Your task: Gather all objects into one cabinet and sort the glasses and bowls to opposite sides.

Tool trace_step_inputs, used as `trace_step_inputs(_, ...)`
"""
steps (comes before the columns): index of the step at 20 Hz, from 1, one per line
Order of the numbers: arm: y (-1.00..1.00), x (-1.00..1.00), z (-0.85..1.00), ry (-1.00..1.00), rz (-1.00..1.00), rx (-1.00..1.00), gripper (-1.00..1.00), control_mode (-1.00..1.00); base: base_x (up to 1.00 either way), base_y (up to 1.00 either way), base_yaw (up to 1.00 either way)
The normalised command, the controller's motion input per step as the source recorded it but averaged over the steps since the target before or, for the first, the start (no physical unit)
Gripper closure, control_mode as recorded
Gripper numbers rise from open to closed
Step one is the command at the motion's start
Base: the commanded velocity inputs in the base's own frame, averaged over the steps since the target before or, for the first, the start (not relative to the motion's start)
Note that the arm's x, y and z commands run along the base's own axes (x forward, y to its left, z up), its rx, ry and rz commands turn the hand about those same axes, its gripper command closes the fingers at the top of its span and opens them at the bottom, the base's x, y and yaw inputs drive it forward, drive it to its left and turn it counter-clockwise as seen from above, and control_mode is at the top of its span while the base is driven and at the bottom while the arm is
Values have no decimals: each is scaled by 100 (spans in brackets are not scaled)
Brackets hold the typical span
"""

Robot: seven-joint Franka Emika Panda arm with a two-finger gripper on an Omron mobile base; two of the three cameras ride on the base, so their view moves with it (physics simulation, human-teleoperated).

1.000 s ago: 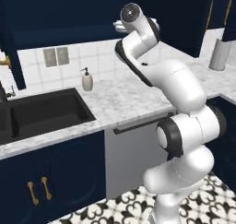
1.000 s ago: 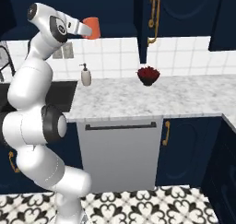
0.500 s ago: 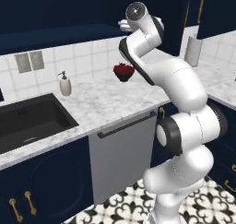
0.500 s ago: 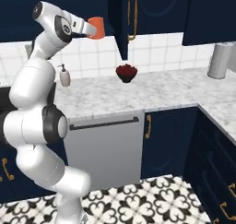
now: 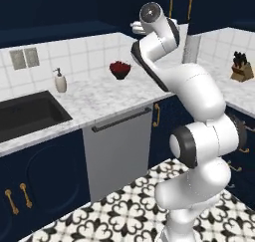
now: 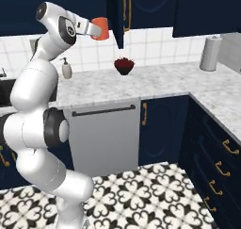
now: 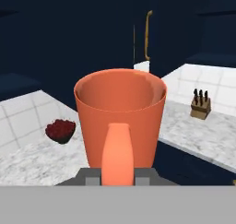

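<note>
Base has driven on: the whole scene slides across both base views compared with a moment ago, and the sink is now only partly visible in the right base view. Jaws [image 6: 104, 31] clenched on the tumbler [image 6: 100, 28], held high at upper-cabinet height. Bowl [image 6: 124, 65] sits on the tabletop [image 6: 160, 79], below and beyond the jaws. Ajar cabinet door [image 6: 119, 13] just beside the jaws; likely the target cabinet, its interior too dark to confirm.
</note>
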Motion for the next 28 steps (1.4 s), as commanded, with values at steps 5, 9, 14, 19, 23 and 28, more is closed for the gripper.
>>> trace_step_inputs(5, 0, 0, 0, 0, 0, 0, 100, 100, -44, -8, -29)
trace_step_inputs(9, 0, 0, 0, 0, 0, 0, 100, 100, -5, -25, -46)
trace_step_inputs(14, 0, 0, 0, 0, 0, 0, 100, 100, 0, -47, -45)
trace_step_inputs(19, 0, 0, 0, 0, 0, 0, 100, 100, 0, -63, -48)
trace_step_inputs(23, 0, 0, 0, 0, 0, 0, 100, 100, 0, -57, -52)
trace_step_inputs(28, 0, 0, 0, 0, 0, 0, 100, 100, 14, 47, -39)
